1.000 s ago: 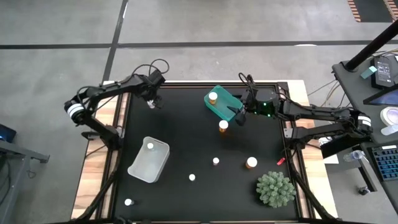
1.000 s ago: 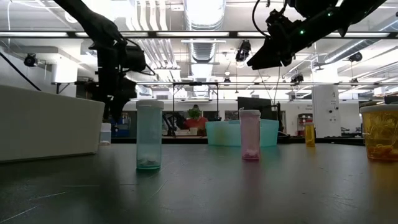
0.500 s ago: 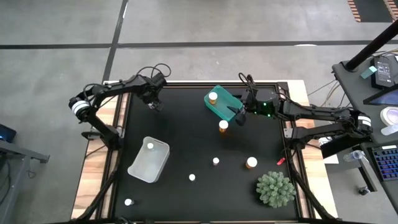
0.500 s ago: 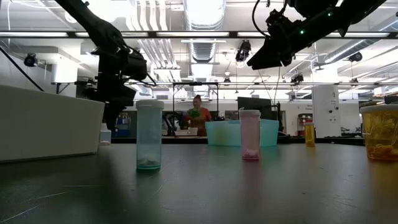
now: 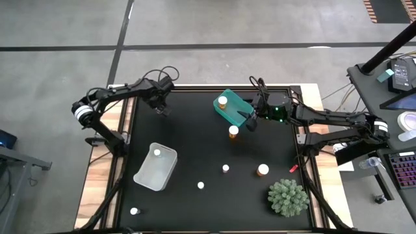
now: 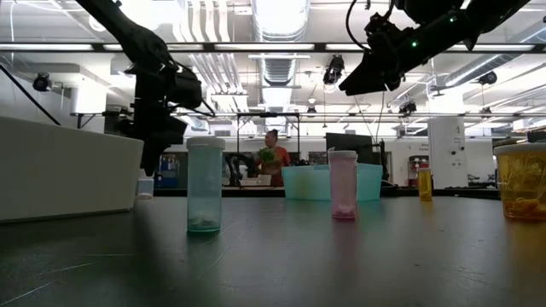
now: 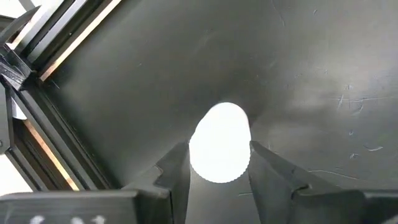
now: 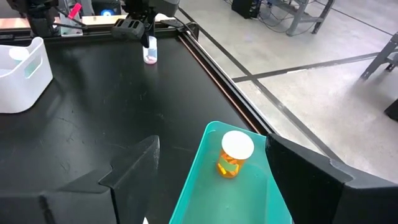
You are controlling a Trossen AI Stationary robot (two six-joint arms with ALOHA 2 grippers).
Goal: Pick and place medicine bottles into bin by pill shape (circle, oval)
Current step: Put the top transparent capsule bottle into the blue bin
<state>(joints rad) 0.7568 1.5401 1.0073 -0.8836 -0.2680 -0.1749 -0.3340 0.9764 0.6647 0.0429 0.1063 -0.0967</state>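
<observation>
High view: left gripper at the table's far left corner over 1 small bottle; right gripper hangs open above the teal bin.

Left wrist view: fingers narrowly flank the white cap; contact unclear. An off-centre squeeze could topple the bottle.
</observation>
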